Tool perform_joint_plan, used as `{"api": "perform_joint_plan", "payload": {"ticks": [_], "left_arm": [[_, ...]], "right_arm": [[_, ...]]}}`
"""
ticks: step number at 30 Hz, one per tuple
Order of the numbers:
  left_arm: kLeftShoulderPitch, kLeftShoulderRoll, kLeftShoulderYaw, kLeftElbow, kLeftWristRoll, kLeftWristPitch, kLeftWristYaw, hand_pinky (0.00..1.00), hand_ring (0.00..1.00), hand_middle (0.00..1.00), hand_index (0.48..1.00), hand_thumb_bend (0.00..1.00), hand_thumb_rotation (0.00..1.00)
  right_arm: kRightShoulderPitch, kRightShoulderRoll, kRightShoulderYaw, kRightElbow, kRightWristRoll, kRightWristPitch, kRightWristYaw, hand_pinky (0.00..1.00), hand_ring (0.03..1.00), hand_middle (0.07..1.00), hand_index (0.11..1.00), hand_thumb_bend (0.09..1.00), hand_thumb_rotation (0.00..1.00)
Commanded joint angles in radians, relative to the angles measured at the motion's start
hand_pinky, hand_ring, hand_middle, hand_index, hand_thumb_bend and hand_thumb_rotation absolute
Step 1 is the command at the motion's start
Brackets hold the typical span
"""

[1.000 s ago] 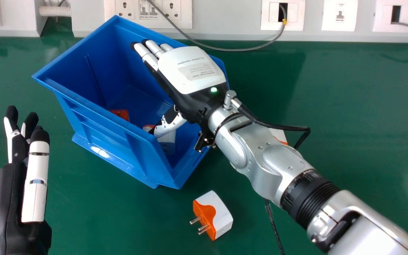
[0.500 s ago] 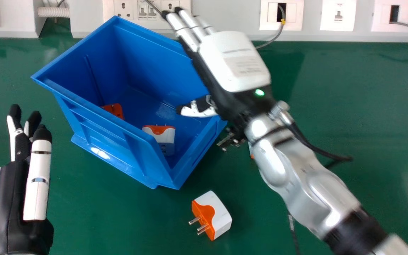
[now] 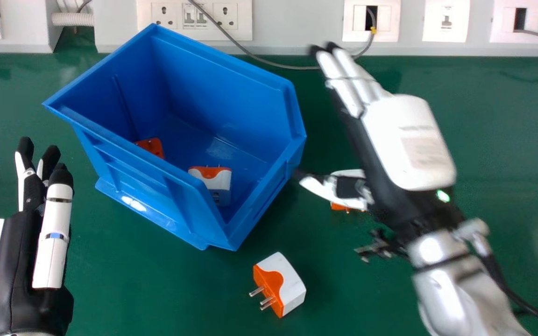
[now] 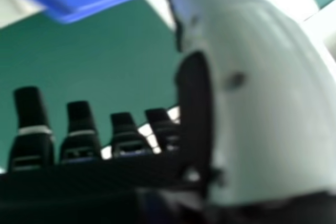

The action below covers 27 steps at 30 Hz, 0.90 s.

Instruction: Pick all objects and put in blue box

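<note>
Qty: 1 blue box; 3 wht/orng plugs, i.e. 1 plug in box, 2 on bench; 1 orng pc. in box; 5 wall plates; 2 hands, 1 L hand + 1 R hand.

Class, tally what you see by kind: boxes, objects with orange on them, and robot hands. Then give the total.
Blue box: 1
Objects with orange: 4
Robot hands: 2
Total: 7

A lab or workshop is suggested. A green counter is backed by pale trunking, into which sockets and switches are set; a grey cable is looped before it.
</note>
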Motion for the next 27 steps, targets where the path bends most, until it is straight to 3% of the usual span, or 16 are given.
{"api": "perform_joint_plan", "payload": {"ticks": [1, 3, 7, 11, 15, 19, 21, 27], "left_arm": [[-0.002, 0.008, 0.009, -0.013, 0.001, -0.014, 0.006, 1.0, 1.0, 1.0, 1.0, 0.24, 0.87], [-0.001, 0.008, 0.01, -0.012, -0.001, -0.012, 0.006, 1.0, 1.0, 1.0, 1.0, 0.24, 0.87], [-0.002, 0.007, 0.012, 0.0, -0.024, -0.025, -0.008, 1.0, 1.0, 1.0, 1.0, 0.23, 0.87], [-0.004, 0.01, 0.014, 0.006, -0.03, -0.025, -0.013, 1.0, 1.0, 1.0, 1.0, 0.23, 0.87], [-0.005, 0.016, 0.016, 0.011, -0.026, -0.03, -0.016, 1.0, 1.0, 1.0, 1.0, 0.23, 0.87], [-0.005, 0.018, 0.015, 0.01, -0.018, -0.033, -0.012, 1.0, 1.0, 1.0, 1.0, 0.24, 0.88], [-0.008, 0.017, 0.013, 0.008, -0.02, -0.035, -0.01, 1.0, 1.0, 1.0, 1.0, 0.23, 0.88], [-0.005, 0.018, 0.006, -0.01, -0.012, -0.014, 0.002, 1.0, 1.0, 1.0, 1.0, 0.22, 0.87]], "right_arm": [[0.049, -0.022, -0.053, -0.045, 0.029, -0.025, 0.003, 0.77, 0.925, 0.975, 0.973, 0.395, 0.25], [0.086, -0.044, -0.09, -0.038, 0.043, -0.041, 0.003, 0.78, 0.921, 0.97, 0.974, 0.427, 0.25], [0.13, -0.086, -0.148, -0.001, 0.057, -0.064, 0.006, 0.76, 0.906, 0.955, 0.955, 0.475, 0.3], [0.128, -0.108, -0.176, 0.064, 0.069, -0.089, 0.008, 0.76, 0.893, 0.937, 0.921, 0.499, 0.3], [0.092, -0.127, -0.172, 0.128, 0.053, -0.075, 0.033, 0.76, 0.9, 0.94, 0.925, 0.495, 0.34], [0.038, -0.149, -0.157, 0.205, 0.036, -0.075, 0.063, 0.78, 0.906, 0.948, 0.938, 0.495, 0.35], [0.005, -0.161, -0.145, 0.25, 0.029, -0.086, 0.073, 0.78, 0.906, 0.951, 0.943, 0.497, 0.33], [-0.12, -0.176, -0.08, 0.398, -0.008, -0.096, 0.104, 0.77, 0.896, 0.945, 0.931, 0.512, 0.3]]}}
